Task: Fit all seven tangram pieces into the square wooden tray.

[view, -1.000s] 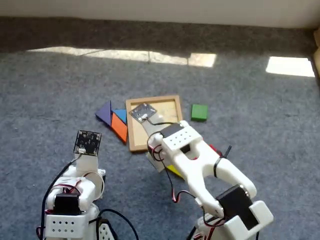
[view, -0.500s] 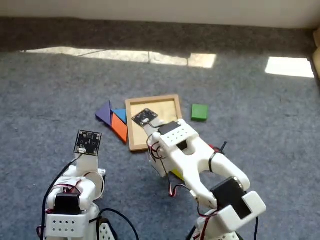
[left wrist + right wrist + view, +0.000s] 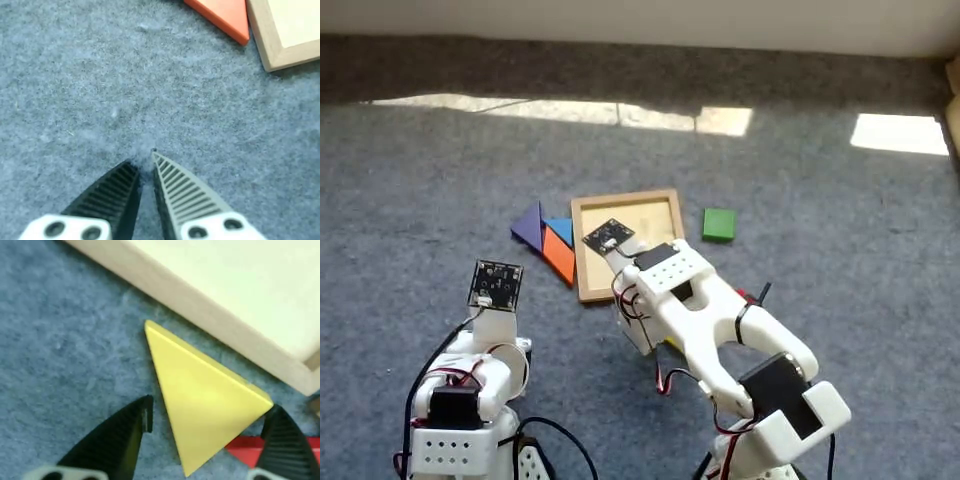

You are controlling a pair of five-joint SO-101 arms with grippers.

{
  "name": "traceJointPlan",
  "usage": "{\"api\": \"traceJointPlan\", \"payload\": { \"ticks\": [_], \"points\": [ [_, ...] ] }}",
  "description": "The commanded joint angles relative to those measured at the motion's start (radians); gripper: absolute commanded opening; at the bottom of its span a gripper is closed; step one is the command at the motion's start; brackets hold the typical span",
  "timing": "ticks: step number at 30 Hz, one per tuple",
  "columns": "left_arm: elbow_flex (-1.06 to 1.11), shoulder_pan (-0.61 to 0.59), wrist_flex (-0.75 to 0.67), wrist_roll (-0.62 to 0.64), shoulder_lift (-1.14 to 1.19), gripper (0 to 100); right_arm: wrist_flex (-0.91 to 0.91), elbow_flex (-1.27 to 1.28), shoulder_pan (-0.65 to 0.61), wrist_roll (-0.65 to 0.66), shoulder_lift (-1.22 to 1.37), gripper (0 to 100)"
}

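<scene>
The square wooden tray (image 3: 625, 196) lies on the carpet with nothing in its visible floor. A purple triangle (image 3: 529, 226), a blue piece (image 3: 560, 230) and an orange piece (image 3: 559, 255) lie along its left side. A green square (image 3: 719, 223) lies to its right. My right gripper (image 3: 210, 414) stands open, low over a yellow triangle (image 3: 205, 395), one finger on each side. This triangle rests just outside the tray's rim (image 3: 200, 335), with a red piece (image 3: 245, 442) partly under it. My left gripper (image 3: 144, 161) is shut over bare carpet, near the orange piece (image 3: 222, 15).
The right arm (image 3: 695, 300) reaches over the tray's near right corner and hides the pieces beneath it. The left arm (image 3: 470, 390) sits folded at the near left. Grey carpet lies open all around; a wall runs along the far side.
The right arm has moved only slightly near the tray's near edge, still by the yellow triangle. The left arm has kept still.
</scene>
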Motion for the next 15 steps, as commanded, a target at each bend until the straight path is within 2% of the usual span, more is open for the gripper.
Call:
{"api": "traceJointPlan", "payload": {
  "ticks": [1,4,15],
  "points": [
    [0.021,-0.008,0.003,-0.003,-0.022,1,-0.058,-0.015,0.010,-0.005,-0.005,33.2],
    [0.021,-0.008,0.003,-0.003,-0.022,1,-0.071,-0.016,0.033,-0.002,-0.005,33.2],
    [0.021,-0.008,0.003,-0.003,-0.022,1,-0.071,-0.062,0.038,0.133,-0.005,33.2]
  ]
}}
